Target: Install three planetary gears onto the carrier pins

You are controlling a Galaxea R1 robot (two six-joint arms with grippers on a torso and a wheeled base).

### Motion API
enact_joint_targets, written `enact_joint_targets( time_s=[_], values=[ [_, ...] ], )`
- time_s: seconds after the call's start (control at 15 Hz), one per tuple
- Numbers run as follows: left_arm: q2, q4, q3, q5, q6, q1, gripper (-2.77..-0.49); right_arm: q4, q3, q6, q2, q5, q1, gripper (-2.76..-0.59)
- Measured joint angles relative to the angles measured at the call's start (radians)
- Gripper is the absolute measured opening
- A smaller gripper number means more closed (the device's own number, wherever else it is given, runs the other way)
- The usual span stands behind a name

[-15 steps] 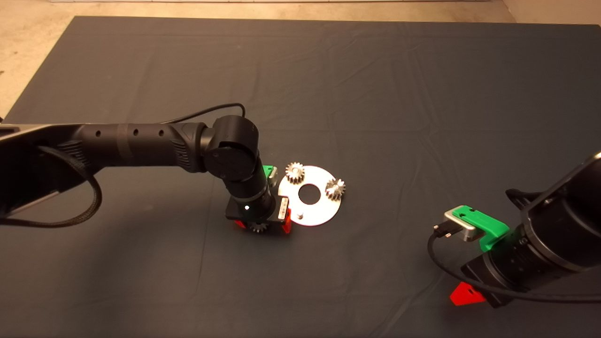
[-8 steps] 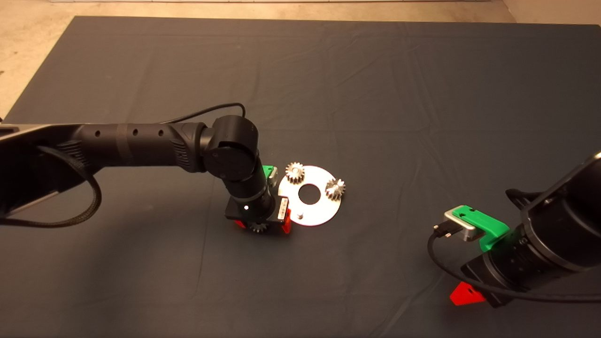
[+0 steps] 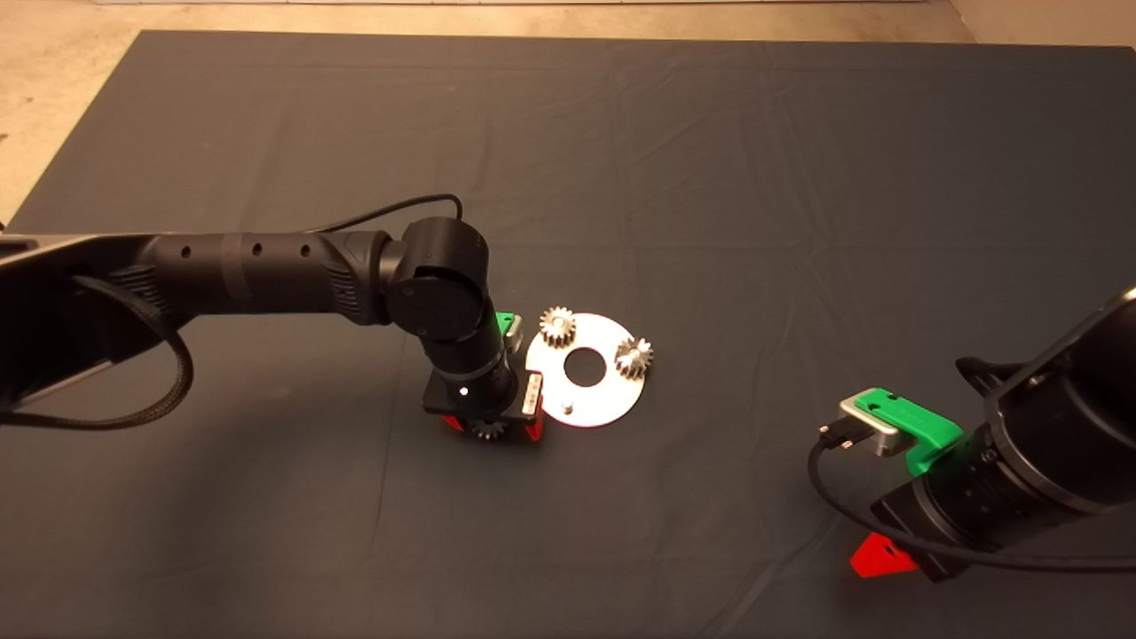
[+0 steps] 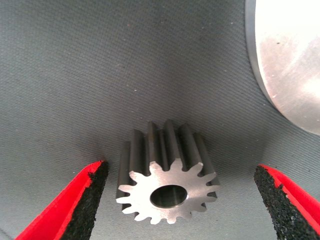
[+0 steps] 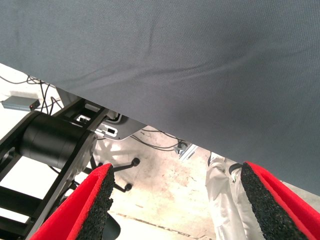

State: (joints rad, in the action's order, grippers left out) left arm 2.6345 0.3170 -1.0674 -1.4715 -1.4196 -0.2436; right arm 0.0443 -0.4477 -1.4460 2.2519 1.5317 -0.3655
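A shiny silver disc lies mid-mat. Two planetary gears sit on carrier pins at its far-left and right rim. A third carrier pin stands bare near the disc's front-left edge. The third planetary gear rests on the mat just left of the disc. My left gripper hangs over it, open. In the left wrist view the gear lies between the spread fingers, untouched, with the disc's edge beside it. My right gripper waits at the lower right, open.
The right wrist view shows the open right gripper over the mat's edge, with bare floor beyond, a black stand, cables, and a person's leg in pale trousers.
My left gripper has edged slightly left, away from the disc, still straddling the loose gear. The right arm has not moved.
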Motion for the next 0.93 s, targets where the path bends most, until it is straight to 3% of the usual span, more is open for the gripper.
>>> enact_joint_targets(
  time_s=[0.27,0.8,0.93],
  values=[
    [0.000,0.001,-0.007,-0.017,0.000,0.000,-1.31,0.000,0.000,0.000,0.000,0.000,0.000,-1.49],
    [0.000,0.004,-0.010,-0.030,0.004,0.000,-1.72,0.000,0.000,-0.003,0.000,0.000,0.000,-1.49],
    [0.000,0.005,-0.010,-0.032,0.004,0.000,-1.73,0.000,0.000,-0.008,0.000,0.000,0.000,-1.49]
  ],
)
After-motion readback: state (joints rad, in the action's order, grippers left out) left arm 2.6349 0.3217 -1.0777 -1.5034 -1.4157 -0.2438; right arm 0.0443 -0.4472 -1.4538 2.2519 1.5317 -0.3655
